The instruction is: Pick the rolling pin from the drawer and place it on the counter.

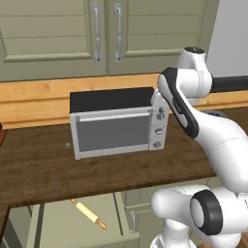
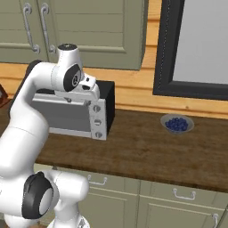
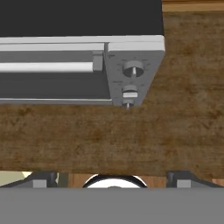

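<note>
Nearest: the robot's white base and elbow fill the foreground of both base views; just beyond, the drawer (image 1: 72, 227) stands pulled out under the counter (image 1: 38, 179)
Rolling pin: one rolling pin (image 1: 88, 213), lying diagonally on the drawer floor, untouched, well below the hand
Gripper: the gripper (image 3: 111, 177) hangs high over the counter, in front of the toaster oven (image 1: 116, 123); the hand view looks down on the oven's knob panel (image 3: 131, 74); its finger tips (image 3: 41, 179) sit wide apart at the frame's edge, nothing between them
Stage: reach not yet begun, by my reading; the pin still has to be grasped
Risk: descending into the drawer, the arm could clip the counter's front edge or the oven; the pin is slim and round, so an off-centre pinch may roll it away
Count: one oven, three oven knobs, one bowl of blueberries (image 2: 177, 124), two upper cabinet handles (image 1: 96, 31)
</note>
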Motion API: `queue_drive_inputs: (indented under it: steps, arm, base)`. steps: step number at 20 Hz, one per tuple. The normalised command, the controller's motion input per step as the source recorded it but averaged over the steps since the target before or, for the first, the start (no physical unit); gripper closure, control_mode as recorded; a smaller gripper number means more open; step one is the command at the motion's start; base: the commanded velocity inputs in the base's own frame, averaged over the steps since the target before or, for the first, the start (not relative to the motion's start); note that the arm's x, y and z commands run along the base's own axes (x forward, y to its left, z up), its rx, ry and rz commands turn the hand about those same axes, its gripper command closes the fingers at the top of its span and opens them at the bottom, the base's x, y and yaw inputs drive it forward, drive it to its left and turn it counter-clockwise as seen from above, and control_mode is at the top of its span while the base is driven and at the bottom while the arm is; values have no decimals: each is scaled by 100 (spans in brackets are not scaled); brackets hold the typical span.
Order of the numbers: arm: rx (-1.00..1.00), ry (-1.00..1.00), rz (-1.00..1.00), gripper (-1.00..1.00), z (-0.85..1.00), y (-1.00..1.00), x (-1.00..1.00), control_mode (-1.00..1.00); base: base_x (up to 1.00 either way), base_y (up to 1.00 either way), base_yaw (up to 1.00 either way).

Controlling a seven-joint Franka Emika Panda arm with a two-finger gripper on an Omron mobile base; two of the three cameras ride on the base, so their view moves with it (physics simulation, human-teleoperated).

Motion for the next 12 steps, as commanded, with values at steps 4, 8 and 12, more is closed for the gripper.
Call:
queue_drive_inputs:
  steps: [4,8,12]
  arm:
    - [0,0,0,-100,0,0,0,-100]
    - [-2,5,0,-100,-28,69,-63,-100]
    - [-4,11,2,-100,-37,100,-64,-100]
  base:
    - [0,0,0]
    - [0,0,0]
    - [0,0,0]
